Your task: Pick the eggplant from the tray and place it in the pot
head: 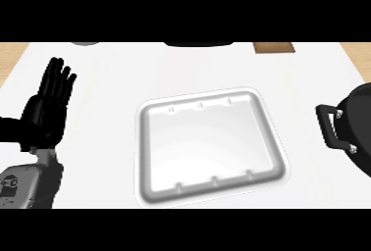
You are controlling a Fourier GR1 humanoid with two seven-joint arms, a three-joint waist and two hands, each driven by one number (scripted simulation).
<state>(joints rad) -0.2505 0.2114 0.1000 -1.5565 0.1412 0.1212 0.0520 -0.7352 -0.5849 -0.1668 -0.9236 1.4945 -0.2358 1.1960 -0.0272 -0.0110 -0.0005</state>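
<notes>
1. The tray (210, 147) lies in the middle of the white surface (109, 73). It is pale and shallow with a raised rim, and nothing lies in it.

2. The pot (355, 127) is at the right edge of the view, well apart from the tray. It is black, 1 of its handles points toward the tray, and most of it is cut off by the frame. Its inside cannot be seen from here.

3. The eggplant shows nowhere in the view. It is not in the tray, not on the bare surface and not in any robot hand that can be seen. It may already be in the pot, or it may be carried out of frame, but this view does not settle which.

4. The left robot hand (47, 108) is at the left side of the view. It is released, with fingers straight and pointing up, it holds nothing, and it rests well away from the tray.

5. The right robot hand is outside the view, so its state is unknown.

6. Progress, as a judgement: the pick from the tray looks done, since the tray is bare. Whether the placing is finished cannot be confirmed. What is left, if anything, is lowering the eggplant into the pot and letting it go.

7. At the far edge, a brown board (274, 47) and 2 other partly hidden things play no part in the task.
</notes>
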